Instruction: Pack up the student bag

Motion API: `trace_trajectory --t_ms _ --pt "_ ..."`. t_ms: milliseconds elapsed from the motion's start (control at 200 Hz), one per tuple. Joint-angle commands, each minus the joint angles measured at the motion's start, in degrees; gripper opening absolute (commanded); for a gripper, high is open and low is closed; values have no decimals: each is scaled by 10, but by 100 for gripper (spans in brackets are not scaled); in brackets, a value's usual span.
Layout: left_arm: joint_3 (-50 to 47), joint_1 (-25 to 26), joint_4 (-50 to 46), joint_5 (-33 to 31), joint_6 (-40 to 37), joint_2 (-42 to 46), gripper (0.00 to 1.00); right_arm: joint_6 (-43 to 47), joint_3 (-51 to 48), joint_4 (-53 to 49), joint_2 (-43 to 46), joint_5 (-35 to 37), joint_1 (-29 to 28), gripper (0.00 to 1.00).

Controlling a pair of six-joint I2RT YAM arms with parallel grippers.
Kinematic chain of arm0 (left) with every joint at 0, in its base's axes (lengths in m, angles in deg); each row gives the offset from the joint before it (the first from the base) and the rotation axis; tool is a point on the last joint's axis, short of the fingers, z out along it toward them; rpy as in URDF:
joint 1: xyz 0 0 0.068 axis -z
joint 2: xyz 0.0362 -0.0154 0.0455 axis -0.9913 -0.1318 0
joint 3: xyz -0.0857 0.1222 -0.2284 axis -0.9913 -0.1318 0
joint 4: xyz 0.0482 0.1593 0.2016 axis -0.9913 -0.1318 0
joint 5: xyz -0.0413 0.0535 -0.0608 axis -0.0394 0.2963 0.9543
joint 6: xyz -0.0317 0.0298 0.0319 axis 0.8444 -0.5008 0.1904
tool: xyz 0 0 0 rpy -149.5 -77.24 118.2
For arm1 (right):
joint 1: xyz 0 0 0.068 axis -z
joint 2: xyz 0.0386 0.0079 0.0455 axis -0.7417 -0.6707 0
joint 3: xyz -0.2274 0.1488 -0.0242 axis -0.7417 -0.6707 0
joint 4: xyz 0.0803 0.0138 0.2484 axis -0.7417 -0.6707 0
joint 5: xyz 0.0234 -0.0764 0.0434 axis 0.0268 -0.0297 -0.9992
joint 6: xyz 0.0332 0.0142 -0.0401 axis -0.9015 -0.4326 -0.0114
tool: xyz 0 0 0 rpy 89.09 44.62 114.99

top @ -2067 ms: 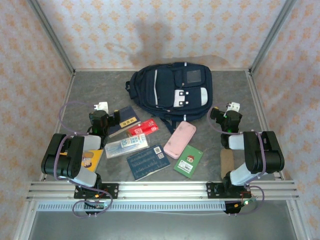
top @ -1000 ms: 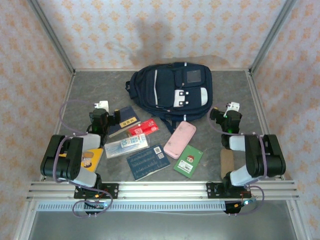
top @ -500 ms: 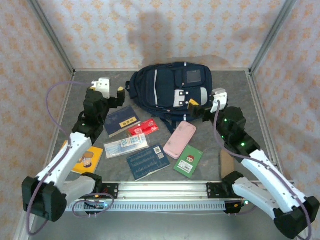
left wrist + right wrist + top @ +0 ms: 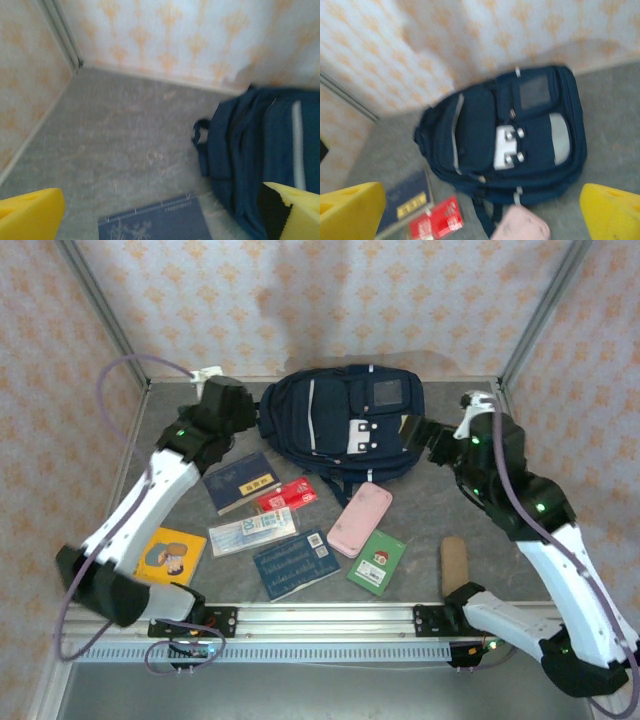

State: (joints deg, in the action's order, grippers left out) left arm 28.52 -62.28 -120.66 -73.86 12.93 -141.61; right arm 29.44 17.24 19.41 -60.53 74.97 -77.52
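navy blue fabric is showing in both of my wrist views: the large, white-striped student bag (image 4: 340, 425) with light grey pocket patches is lying flat at the back of the grey bench (image 4: 425, 515), front pockets facing up. i am just finishing unfolding both arms from their tucked rest by the near rail, and they are now reaching out to either side of the bag. my left fingers (image 4: 30, 217) are standing wide apart and holding nothing, hovering near the small loop on the bag's left edge. my right fingers (image 4: 612, 212) are standing just as wide and empty, near its right flank. nothing is looking packed yet: the navy booklet with a yellow label (image 4: 242, 480), the red packet (image 4: 287, 495), the pink pouch (image 4: 360, 518) and the green booklet (image 4: 377, 560) are all lying loose in front of the bag. i am judging this to be the approach to opening the bag, probably by finding a zip pull, before anything goes in.
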Motion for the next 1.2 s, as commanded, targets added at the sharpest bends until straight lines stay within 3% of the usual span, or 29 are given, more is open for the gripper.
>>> trace_trajectory --t_ms 0,170,275,410,826,1061,1196 --pt "57 -1 -65 5 25 -81 100 -41 -39 -102 -5 33 -6 99" --pt "149 -5 -63 71 -15 -222 100 -47 -26 -229 -89 16 -8 99" --pt "216 -26 -74 112 5 -312 100 -76 -68 -228 -111 24 -11 99" --pt "288 -35 -69 145 -7 -392 100 -4 -70 -242 -121 8 -14 99" --pt "491 -58 -106 190 -33 -547 100 12 -84 -227 -146 -21 -14 100" --pt "526 -75 -92 225 -35 -603 100 18 -79 -225 -161 -20 -14 100" --pt "528 -78 -91 251 -35 -627 90 20 -81 -222 -163 -25 -14 95"
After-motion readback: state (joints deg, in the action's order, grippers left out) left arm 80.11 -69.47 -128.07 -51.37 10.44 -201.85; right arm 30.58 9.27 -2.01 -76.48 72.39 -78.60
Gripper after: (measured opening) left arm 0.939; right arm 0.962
